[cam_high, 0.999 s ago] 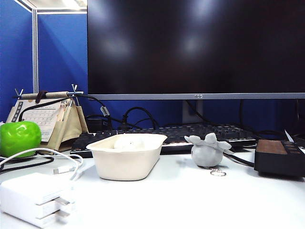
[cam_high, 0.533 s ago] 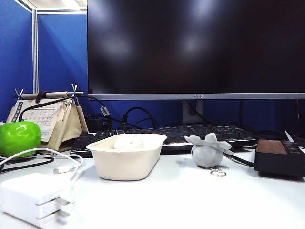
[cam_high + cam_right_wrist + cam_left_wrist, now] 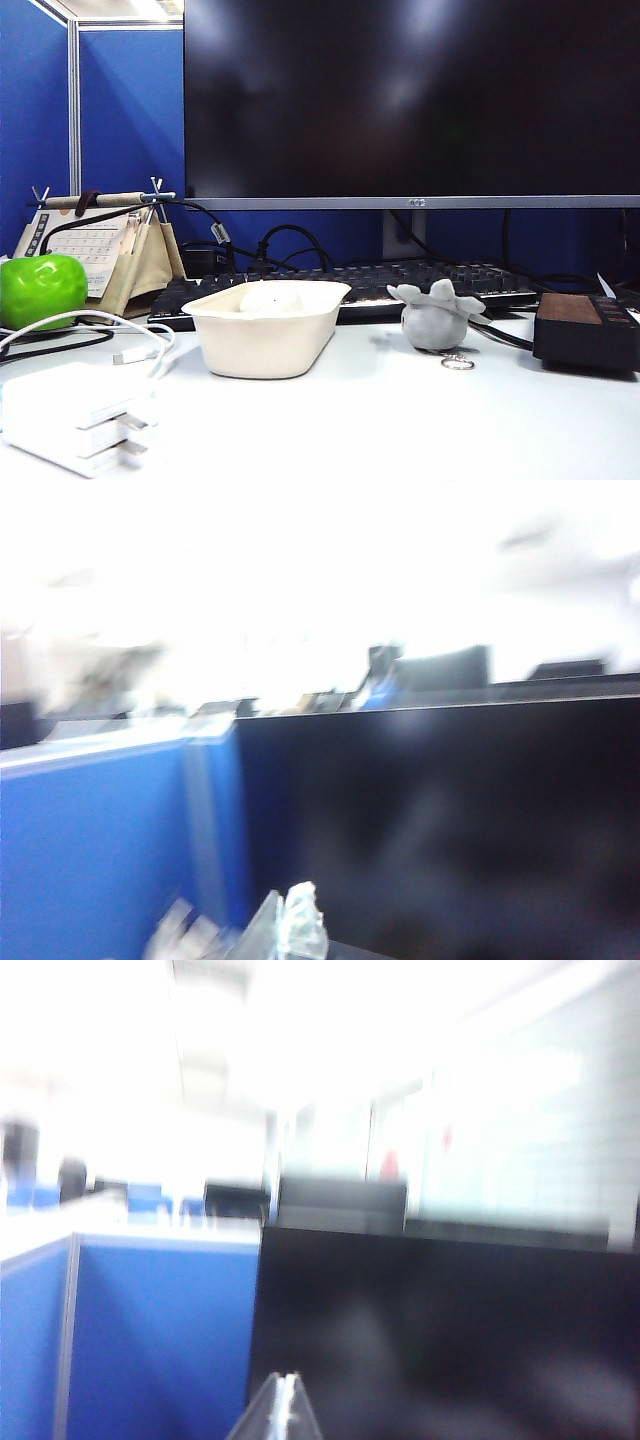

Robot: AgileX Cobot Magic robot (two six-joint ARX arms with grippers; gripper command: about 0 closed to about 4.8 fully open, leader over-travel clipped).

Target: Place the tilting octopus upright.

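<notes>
We see the octopus (image 3: pixel 436 318) on the white desk (image 3: pixel 400 420), right of centre in the exterior view, just in front of the black keyboard (image 3: pixel 340 282). It's grey, rounded body down, stubby tentacles sticking up and out to the sides, so it sits flipped/tilted rather than upright. Its metal keyring (image 3: pixel 457 362) lies on the desk just in front of it, on a short chain.

To its left, w/ a clear gap between them, sits the white tray (image 3: pixel 267 328) w/ a pale rounded thing inside; we can't tell what that is. To its right, a dark box (image 3: pixel 587 330) w/ a brown top, and a black cable running between the two. Further left: white charger (image 3: pixel 75 415) at the near edge, white cable (image 3: pixel 90 335), green apple (image 3: pixel 40 287), desk calendar (image 3: pixel 100 248). Behind everything, the big dark monitor (image 3: pixel 410 100) and blue partition (image 3: pixel 120 120).

Neither arm shows in the exterior view. Left gripper (image 3: pixel 284 1410): only its clear fingertips show in the blurred left wrist view, pressed together, closed on nothing, held up facing the monitor and partition. Right gripper (image 3: pixel 290 930): same in the right wrist view, tips together, empty, blurred, facing the monitor. Both are well away from the octopus.
</notes>
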